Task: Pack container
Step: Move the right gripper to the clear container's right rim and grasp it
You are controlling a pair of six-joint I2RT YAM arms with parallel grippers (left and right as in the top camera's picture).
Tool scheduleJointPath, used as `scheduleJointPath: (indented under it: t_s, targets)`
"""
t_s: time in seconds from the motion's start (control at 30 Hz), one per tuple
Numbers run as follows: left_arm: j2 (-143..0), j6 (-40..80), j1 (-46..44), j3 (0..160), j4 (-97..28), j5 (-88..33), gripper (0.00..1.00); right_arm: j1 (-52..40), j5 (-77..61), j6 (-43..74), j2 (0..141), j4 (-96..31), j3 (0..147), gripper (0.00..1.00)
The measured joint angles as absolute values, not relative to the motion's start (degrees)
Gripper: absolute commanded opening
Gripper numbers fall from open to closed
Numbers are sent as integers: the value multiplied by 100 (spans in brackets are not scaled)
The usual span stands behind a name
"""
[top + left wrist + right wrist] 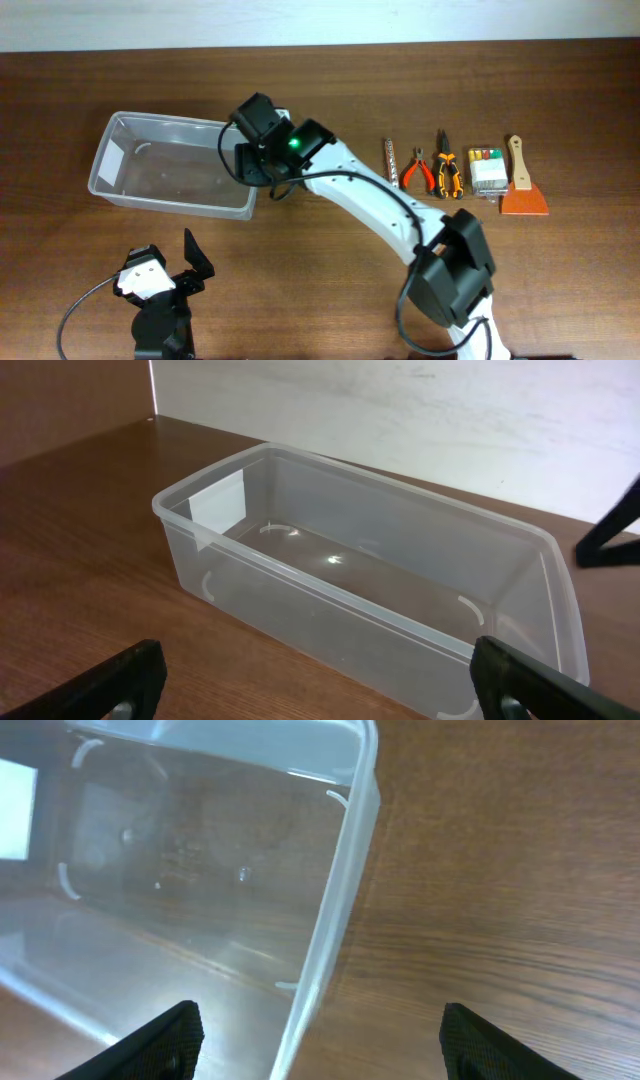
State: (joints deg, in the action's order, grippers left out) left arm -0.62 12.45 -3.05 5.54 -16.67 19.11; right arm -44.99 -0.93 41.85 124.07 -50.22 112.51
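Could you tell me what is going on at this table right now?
Two robot arms are set to pack a clear container, which is empty so far. The right gripper hangs open over the container's right end, holding nothing. The left gripper sits open near the front, facing the container. Two pliers, a small clear box and a scraper lie in a row further right.
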Motion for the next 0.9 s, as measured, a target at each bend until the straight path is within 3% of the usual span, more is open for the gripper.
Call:
scheduleJointPath:
  t_s: [0.13,0.37,0.9]
  targets:
    - [-62,1245,-305,554,-1667,1911,99,-4506,-84,4366,12739,-4939,11251,73]
    - [-62,1245,-305,554,-1667,1911,99,-4506,-84,4482,13196,-4934,11251,52]
    - [-62,1245,-305,554,-1667,1911,99,-4250,270,4281,13235,-6569,11277,48]
